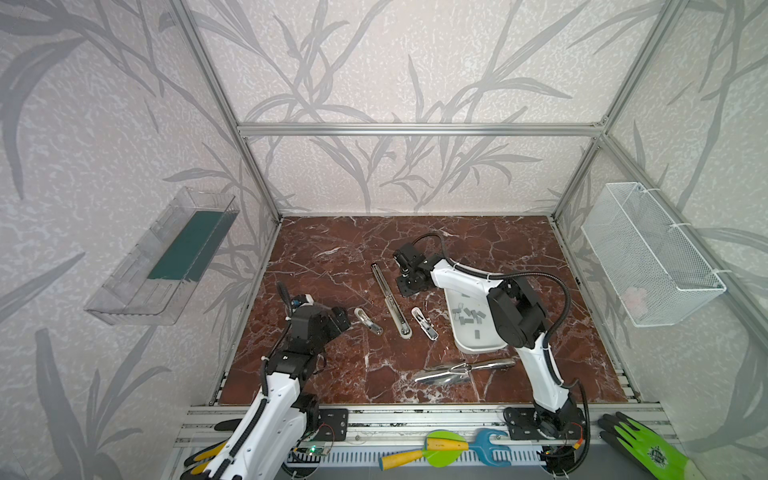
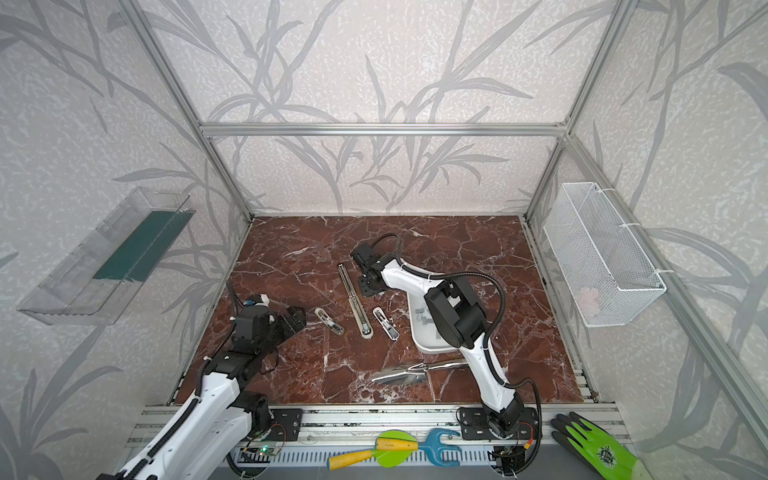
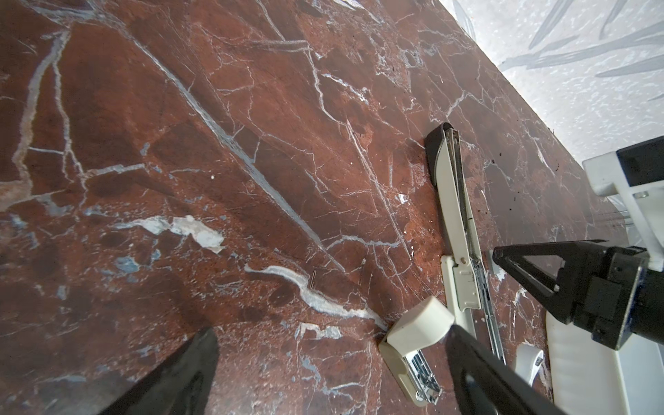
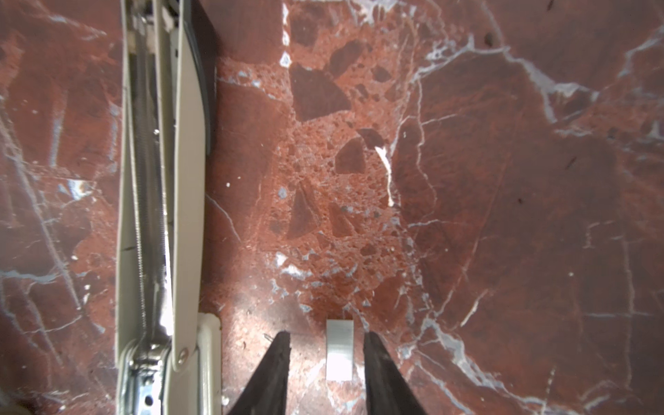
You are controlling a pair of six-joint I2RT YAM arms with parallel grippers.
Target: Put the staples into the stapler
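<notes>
Half-open and empty, the right gripper is straddling a flat grey metal staple strip on the marble tabletop, right of the long cream opened stapler mid-frame in a top view, needing centring before pinching; the left gripper is idling wide open.

Both arms wear white shells on the long links and black housings at the joints. The left arm carries a ribbed black cable held by white ties, and a small white mark, perhaps a digit. A black corrugated hose loops over the right arm. The fingers are black tapered wedges.
</notes>
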